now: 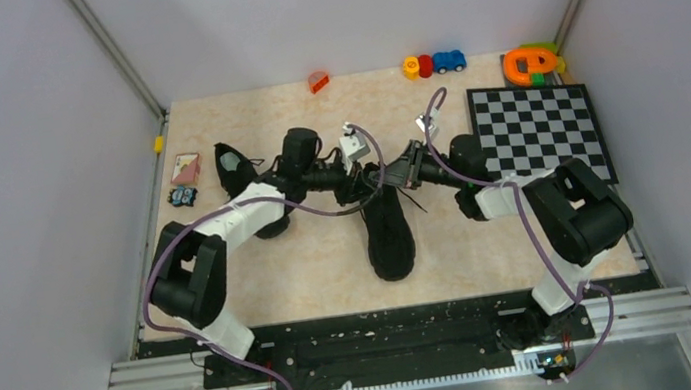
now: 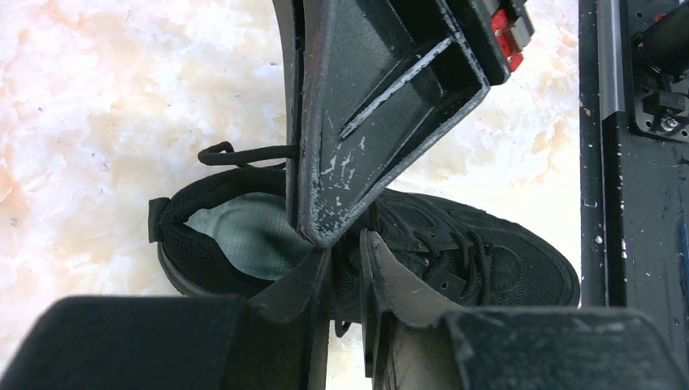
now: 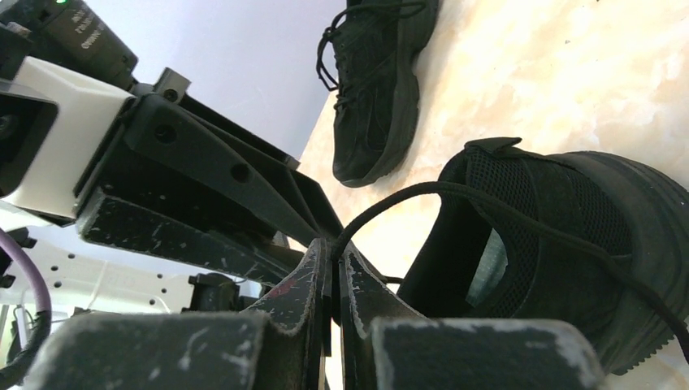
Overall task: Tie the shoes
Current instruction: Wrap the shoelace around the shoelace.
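One black shoe (image 1: 389,235) lies mid-table with its toe toward me. My two grippers meet over its collar. In the right wrist view my right gripper (image 3: 333,248) is shut on a thin black lace (image 3: 455,188) that arcs from its fingertips across this shoe (image 3: 569,244). My left gripper (image 2: 347,248) hangs just above the tongue of the shoe (image 2: 487,260), jaws a narrow gap apart, beside the pale insole (image 2: 244,236). The right gripper's finger (image 2: 366,122) comes down right in front of it. A lace loop (image 2: 244,153) sticks out beside the collar. The other shoe (image 1: 235,169) stands at the back left.
A checkerboard (image 1: 540,129) lies at the right. Small toys line the back edge: an orange and green toy (image 1: 531,63), a blue car (image 1: 448,61), an orange block (image 1: 318,82). A pink card (image 1: 185,168) lies near the left wall.
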{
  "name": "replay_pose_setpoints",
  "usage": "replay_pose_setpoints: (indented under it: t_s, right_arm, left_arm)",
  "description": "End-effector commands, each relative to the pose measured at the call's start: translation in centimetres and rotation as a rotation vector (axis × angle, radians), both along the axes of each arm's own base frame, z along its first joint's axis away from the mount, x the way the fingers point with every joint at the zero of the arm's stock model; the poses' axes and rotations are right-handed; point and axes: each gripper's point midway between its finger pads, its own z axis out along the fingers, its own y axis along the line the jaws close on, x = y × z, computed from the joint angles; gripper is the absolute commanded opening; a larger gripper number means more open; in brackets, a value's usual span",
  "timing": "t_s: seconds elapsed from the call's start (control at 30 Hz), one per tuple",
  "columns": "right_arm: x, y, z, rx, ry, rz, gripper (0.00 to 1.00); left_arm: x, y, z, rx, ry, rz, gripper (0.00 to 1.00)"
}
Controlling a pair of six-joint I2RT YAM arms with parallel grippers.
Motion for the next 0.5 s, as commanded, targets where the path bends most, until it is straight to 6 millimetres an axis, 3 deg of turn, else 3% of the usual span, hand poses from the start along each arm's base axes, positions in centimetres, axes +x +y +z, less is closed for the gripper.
replay_pose_setpoints:
  t_s: [0.0,0.3,0.37,0.47]
  right_arm:
    - [0.1,0.8,1.9,-0.011,-0.11,0.041,0.0]
    - [-1.3,1.6,1.4,-0.114,-0.219,0.229,0.0]
    - [-1.3,1.5,0.6,-0.162,-0.209,0.253,0.0]
    - [-1.3,1.4,0.1,-0.219,-0.248,0.281,0.0]
  left_arm:
    - [0.1,0.2,2.7,-0.042,-0.113,0.027,0.24]
    - [-0.9,2.1,4.3,-0.105,-0.172,0.154,0.36]
    - [-0.6,2.9,4.5,-0.107,-0.17,0.229,0.45]
    - [0.0,4.3,5.4,-0.118,-0.192,0.341,0.68]
